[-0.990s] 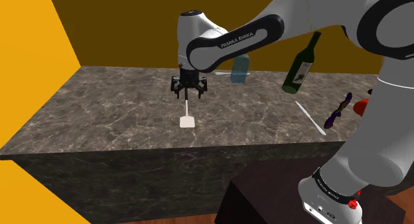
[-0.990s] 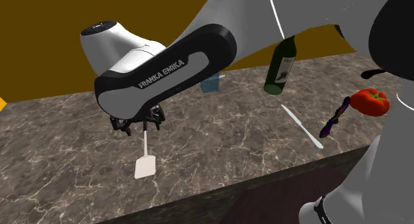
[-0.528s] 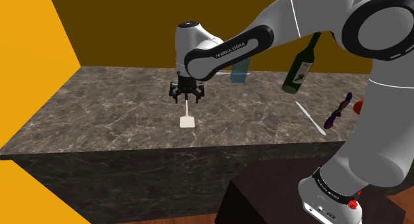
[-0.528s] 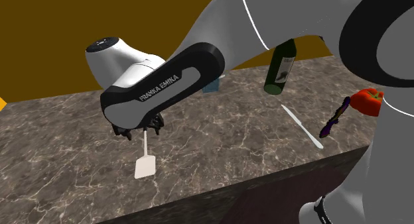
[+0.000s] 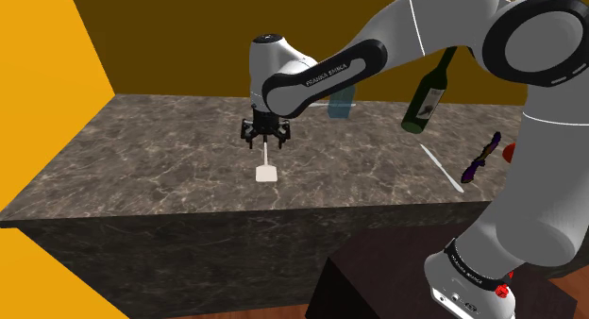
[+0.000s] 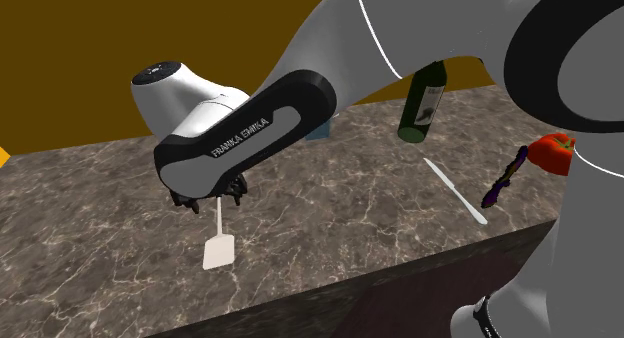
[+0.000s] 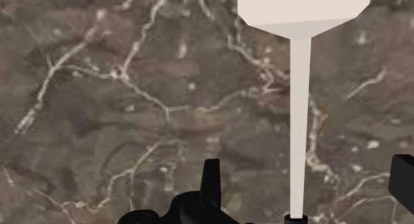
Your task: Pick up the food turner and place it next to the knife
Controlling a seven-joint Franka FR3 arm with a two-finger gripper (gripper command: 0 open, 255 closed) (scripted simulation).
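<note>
The food turner [image 5: 267, 173] is off-white, with a square blade and a thin handle, and lies flat on the dark marbled counter [image 5: 160, 166]. In the second exterior view the turner [image 6: 219, 250] lies towards the counter's front edge. My gripper [image 5: 266, 140] hangs just above the handle's far end, also visible as the gripper [image 6: 210, 198]. In the wrist view the gripper [image 7: 306, 179] is open; the turner's handle [image 7: 300, 123] runs between the fingers [image 7: 211, 183] without touching them. The knife [image 5: 441, 166], a slim white blade, lies well off towards the shoulder view's right; the knife [image 6: 455, 192] is near the front edge.
A dark green bottle [image 5: 427, 92] leans behind the knife. A purple utensil [image 5: 483, 157] and a red item [image 6: 553, 153] lie beyond the knife. A bluish glass [image 5: 341, 100] stands at the back. An orange wall [image 5: 47, 100] bounds the shoulder view's left.
The gripper has sunk a little closer to the turner's handle and the arm's forearm has swung slightly. The turner has not moved.
</note>
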